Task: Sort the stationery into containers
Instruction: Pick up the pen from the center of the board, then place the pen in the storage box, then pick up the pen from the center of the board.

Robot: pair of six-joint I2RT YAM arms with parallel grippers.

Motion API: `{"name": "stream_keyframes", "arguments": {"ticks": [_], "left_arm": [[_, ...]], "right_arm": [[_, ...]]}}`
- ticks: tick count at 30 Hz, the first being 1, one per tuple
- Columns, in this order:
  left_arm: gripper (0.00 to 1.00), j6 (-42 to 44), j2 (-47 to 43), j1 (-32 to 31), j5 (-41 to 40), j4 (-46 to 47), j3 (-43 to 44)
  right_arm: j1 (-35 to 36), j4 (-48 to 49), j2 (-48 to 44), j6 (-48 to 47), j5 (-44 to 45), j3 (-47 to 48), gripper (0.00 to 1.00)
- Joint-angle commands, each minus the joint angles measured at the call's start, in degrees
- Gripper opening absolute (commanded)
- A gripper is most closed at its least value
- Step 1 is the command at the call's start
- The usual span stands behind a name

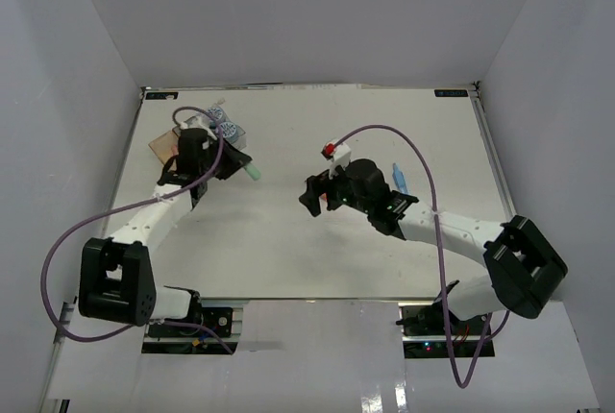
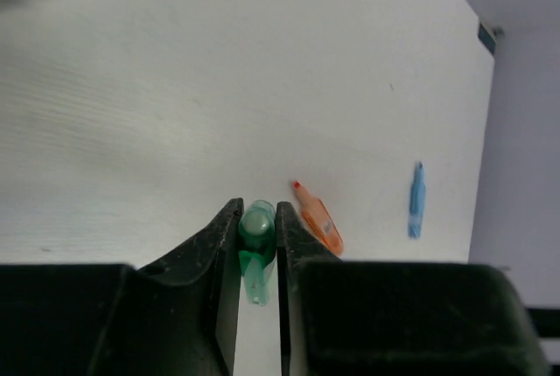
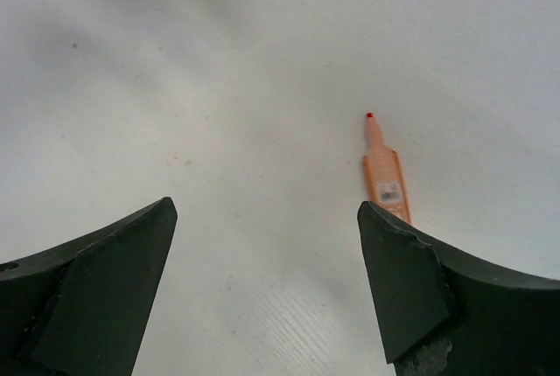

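L claw (image 2: 256,229) is pinched tight on the green marker (image 2: 255,238), which sits betw. the two pads near their tips; judging by the task, that grip is for carrying it to the containers (image 1: 161,148), which sit just beside the L claw in the top view; the marker's long axis runs approx. along the fingers, fat rounded end out at the tips, thin end back toward the wrist.

R claw (image 3: 265,216) stands wide w/ nothing in it; it hovers over the table (image 3: 262,87), prob. lining up a pick; the orange marker (image 3: 385,175) lies flat ahead of it, just off the tip of the finger on the view's right, so not betw. the jaws; its long axis runs approx. straight away from the R claw, leaning slightly; the red-tipped narrow end points away, the wide end is nearest that finger; the jaws' closing line already crosses the barrel, so a sideways shift toward that finger looks enough, no wrist turn.

A blue marker (image 2: 416,201) lies flat beyond the orange one, well apart from the L claw; its long axis also runs away from that claw.
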Motion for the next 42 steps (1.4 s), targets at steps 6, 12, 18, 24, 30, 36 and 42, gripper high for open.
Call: {"name": "stream_keyframes", "arguments": {"ticks": [6,12,18,24,30,36,42], "left_arm": [[0.12,10.6,4.2,23.0,0.1,-10.0,14.1],[0.16,11.1,17.3,32.1,3.8,-11.0,21.8],[0.23,11.0,26.2,33.5,6.9,-11.1,27.3],[0.42,12.1,28.9,33.5,7.5,-11.9,28.9],[0.71,12.8,26.2,33.5,7.7,-13.8,29.2],[0.93,12.8,16.3,33.5,13.0,-14.4,25.6],[0.98,12.5,2.3,32.9,21.5,-10.0,13.0]], "right_arm": [[-4.9,-5.4,-6.2,-6.8,6.1,-2.7,0.9],[-7.4,-7.4,-6.1,-9.0,5.4,-3.4,0.9],[-7.5,-7.4,-5.4,-10.6,4.2,-3.7,0.92],[-7.6,-7.4,-4.1,-11.8,5.0,-3.4,0.92],[-7.6,-7.6,-1.9,-12.2,3.9,-2.0,0.94],[-8.0,-9.8,0.7,-16.8,1.2,-0.3,1.0],[-8.0,-13.5,7.7,-18.0,0.5,4.2,0.9]]}}
